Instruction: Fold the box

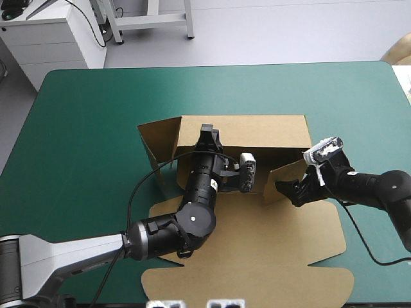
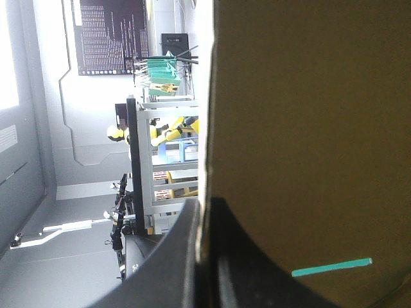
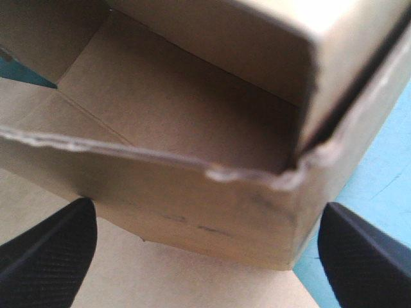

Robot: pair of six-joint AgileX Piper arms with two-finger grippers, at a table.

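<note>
Left pincer point(image 1: 208, 131) is all but closed on the far wall point(image 1: 270, 131) of the box point(image 1: 257, 212), which lies mid-table on the teal-green table point(image 1: 83, 128), while my right pincer point(image 1: 287, 190) stands wide apart, holding nothing, just at the right flap point(image 1: 286, 178). I'd call the fold roughly half done: far wall and left flap point(image 1: 157, 138) stand, the right flap only leans, and the lid point(image 1: 257, 282) lies flat on the near side, nothing tucked. I count one box, two pincers, three raised panels, one flat lid.

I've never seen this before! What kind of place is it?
Probably a robot lab: the left gripper and right gripper work at a brown box on a teal-green table.
</note>
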